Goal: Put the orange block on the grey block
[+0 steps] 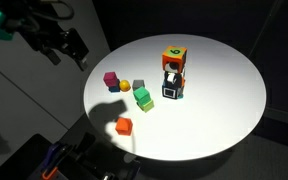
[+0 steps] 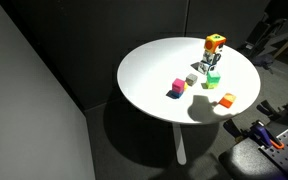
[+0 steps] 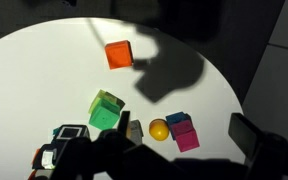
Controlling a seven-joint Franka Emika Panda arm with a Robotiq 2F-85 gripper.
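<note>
The orange block (image 1: 123, 126) (image 2: 228, 100) lies alone near the table's edge; in the wrist view (image 3: 118, 54) it is at the top. The grey block (image 1: 139, 87) (image 2: 192, 78) (image 3: 134, 130) sits between a green block and a yellow ball, partly hidden by a finger in the wrist view. My gripper (image 1: 69, 45) (image 3: 184, 128) is open and empty. It hangs high above and off the table's side, far from both blocks.
On the round white table (image 1: 224, 100): a green block (image 3: 106, 110), a yellow ball (image 3: 159, 130), a magenta block (image 3: 186, 137) with a blue block (image 3: 176, 118) under it, and a stack with a black-and-white cube (image 1: 171, 88) below an orange cube with a green mark (image 1: 174, 55).
</note>
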